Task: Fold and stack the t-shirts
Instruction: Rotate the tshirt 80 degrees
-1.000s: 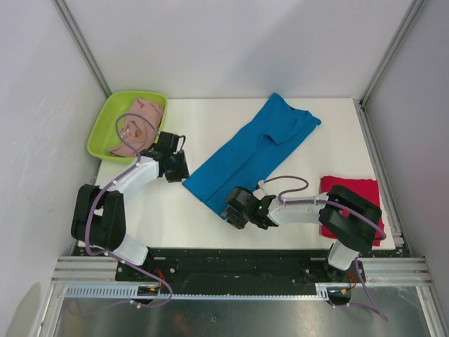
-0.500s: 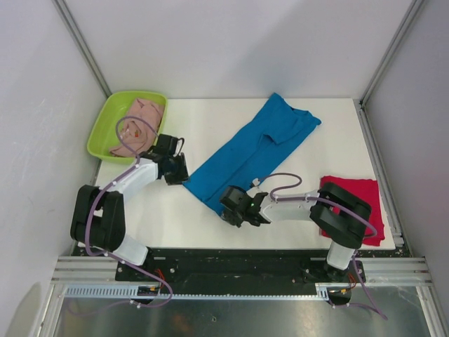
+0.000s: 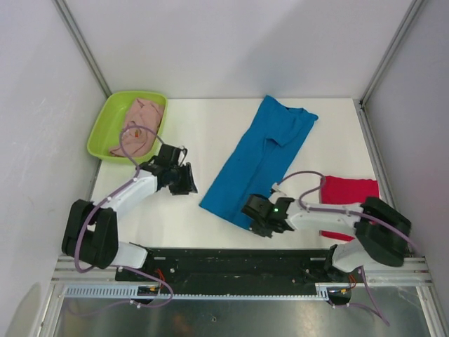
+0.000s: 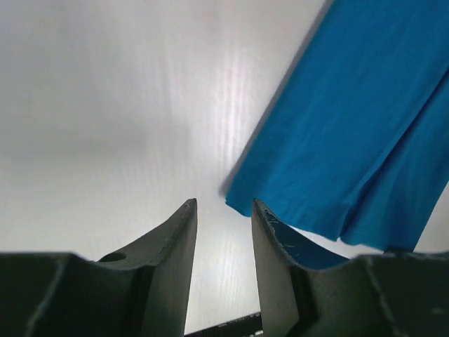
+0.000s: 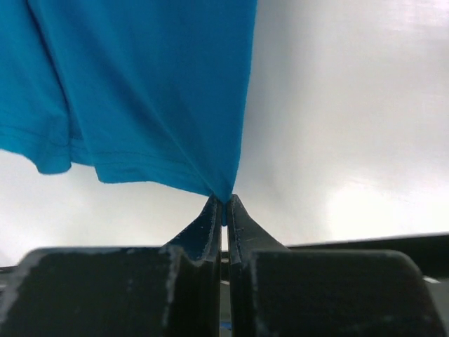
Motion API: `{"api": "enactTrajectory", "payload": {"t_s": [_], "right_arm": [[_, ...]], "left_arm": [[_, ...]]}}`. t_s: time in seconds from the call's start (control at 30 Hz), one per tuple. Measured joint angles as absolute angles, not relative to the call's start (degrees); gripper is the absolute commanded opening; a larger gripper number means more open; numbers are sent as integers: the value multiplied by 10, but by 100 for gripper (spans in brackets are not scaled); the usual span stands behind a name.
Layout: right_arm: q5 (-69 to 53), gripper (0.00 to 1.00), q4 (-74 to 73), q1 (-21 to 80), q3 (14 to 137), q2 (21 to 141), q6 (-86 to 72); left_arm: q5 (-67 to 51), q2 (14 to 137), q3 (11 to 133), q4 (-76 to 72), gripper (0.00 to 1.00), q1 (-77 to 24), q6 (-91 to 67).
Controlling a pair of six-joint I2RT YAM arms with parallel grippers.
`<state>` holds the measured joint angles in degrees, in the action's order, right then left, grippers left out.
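The bright blue t-shirt [image 3: 265, 153] lies folded in a long strip, slanting from the far right toward the near middle of the table. My right gripper [image 3: 251, 216] is shut on its near corner; the right wrist view shows the blue t-shirt [image 5: 140, 84] pinched between the tips of the right gripper [image 5: 224, 201]. My left gripper [image 3: 191, 185] stands open just left of the strip's near-left corner. In its wrist view the left gripper [image 4: 223, 205] holds nothing, and the corner of the blue t-shirt [image 4: 351, 126] sits just beyond the fingertips. The red t-shirt [image 3: 349, 190] lies folded at the near right. The pale pink t-shirt [image 3: 142, 118] is bunched in the tray.
A lime-green plastic tray [image 3: 105, 116] stands at the far left corner. Metal frame posts and white walls close in the table on the left, right and back. The right arm's cable loops over the table beside the red t-shirt.
My right gripper has shut on the blue t-shirt's near corner and pulled it to the right, swinging the strip's near end over. The left gripper has moved right and nearer, still open.
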<state>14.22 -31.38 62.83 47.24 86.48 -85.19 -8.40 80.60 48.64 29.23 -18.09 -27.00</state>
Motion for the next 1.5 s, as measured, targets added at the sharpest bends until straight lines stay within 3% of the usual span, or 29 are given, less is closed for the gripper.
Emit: {"api": "enactTrajectory", "payload": {"t_s": [0.43, 0.6, 1.0, 1.5], "right_arm": [[112, 7, -435, 610, 314, 600, -837], [86, 11, -431, 606, 285, 587, -834], [51, 45, -415, 580, 280, 576, -811], [46, 47, -459, 529, 274, 498, -789]], "left_arm": [[-113, 764, 451, 291, 41, -347, -322], [-112, 764, 440, 291, 40, -389, -343], [-107, 787, 438, 290, 40, -436, -362], [-70, 844, 434, 283, 37, -467, -376]]}}
